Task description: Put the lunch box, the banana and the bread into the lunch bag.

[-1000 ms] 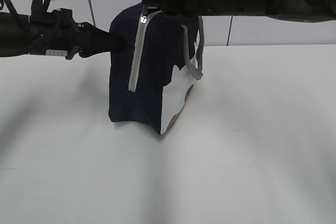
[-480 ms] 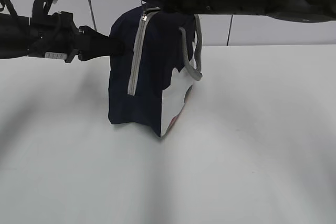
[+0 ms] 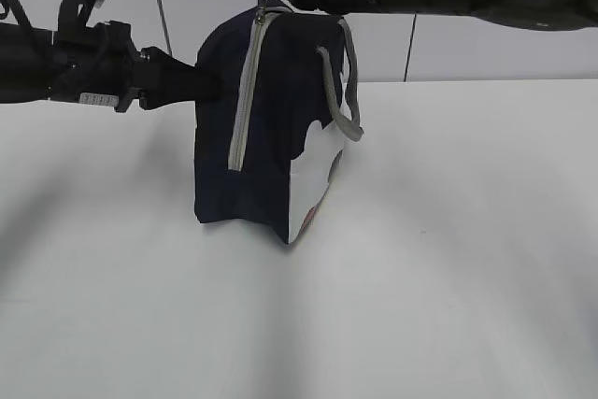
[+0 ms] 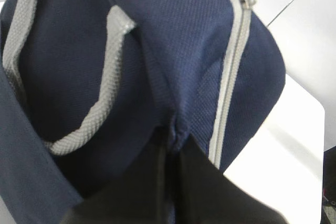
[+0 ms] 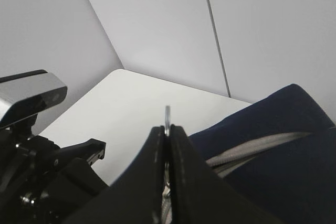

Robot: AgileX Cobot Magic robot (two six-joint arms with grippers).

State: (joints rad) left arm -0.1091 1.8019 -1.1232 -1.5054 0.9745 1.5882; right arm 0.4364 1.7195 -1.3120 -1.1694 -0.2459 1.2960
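A plain white bench (image 3: pixel 448 259) fills the lower two thirds of the exterior view, matte and bare around the bag, with soft grey shadows falling toward the lower left. Behind it stands a pale grey wall (image 3: pixel 486 53) made of flat panels, with a thin dark seam running down at right of centre and a dark cable hanging at upper left.

The lunch bag (image 3: pixel 257 128) stands upright on the bench, a little left of centre, navy with a white side panel low on its right face. Its grey zipper (image 3: pixel 245 91) runs closed from the top edge down the front, and a grey strap handle (image 3: pixel 338 91) loops down on the right side.

The left hand (image 4: pixel 170 145) comes in level from the left edge and is closed, pinching a fold of the bag's navy fabric at its upper left side. The right hand (image 5: pixel 167 129) reaches in along the top edge of the frame and is clamped tight on the zipper's ring pull (image 5: pixel 167 115) at the top of the bag.
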